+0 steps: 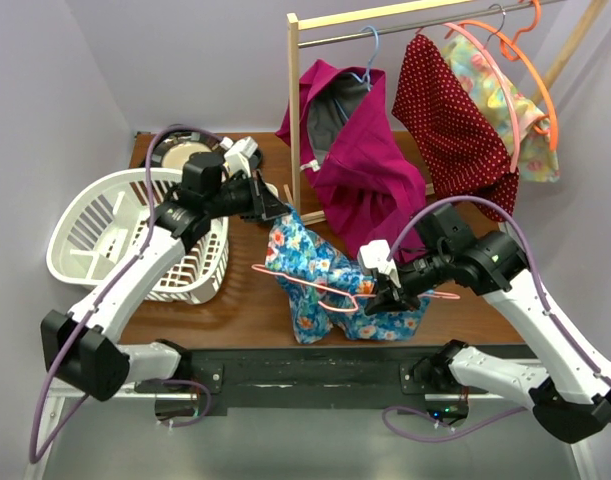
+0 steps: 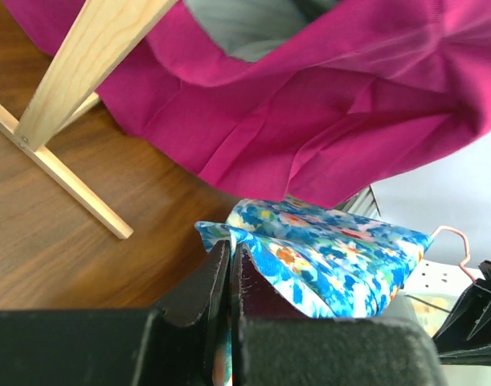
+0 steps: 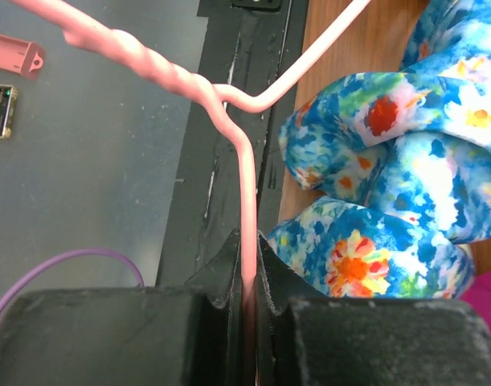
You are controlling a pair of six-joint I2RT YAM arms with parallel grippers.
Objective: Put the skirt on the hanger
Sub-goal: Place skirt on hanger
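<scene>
Brown tabletop (image 1: 240,308) under pale lilac walls, wooden rack (image 1: 294,120) at the far side hung with a magenta garment (image 1: 360,165) and others. Far left: white basket (image 1: 95,240), out of play. Next over, left gripper (image 1: 277,208) pinched shut on the far-left corner of the floral skirt (image 1: 307,262), only a thin fold of its edge between the jaws, holding that corner raised off the wood, close under the magenta cloth. Centre: rest of the skirt hanging above the table toward the near edge, pink hanger (image 1: 307,284) lying across the top of it, not threaded through the waistband as far as can be judged. Right: right gripper (image 1: 381,296) clamped tight on the hanger's wire neck beside the twist. Trouble ahead, probably: so shallow a bite on the cloth, likely to slip out under any tug; thin wire free to swivel between the jaws and swing the hanger off line; raised corner close enough to the magenta garment to snag it; bunched folds hiding the waistband, so easy to feed the hanger into the wrong layer.
</scene>
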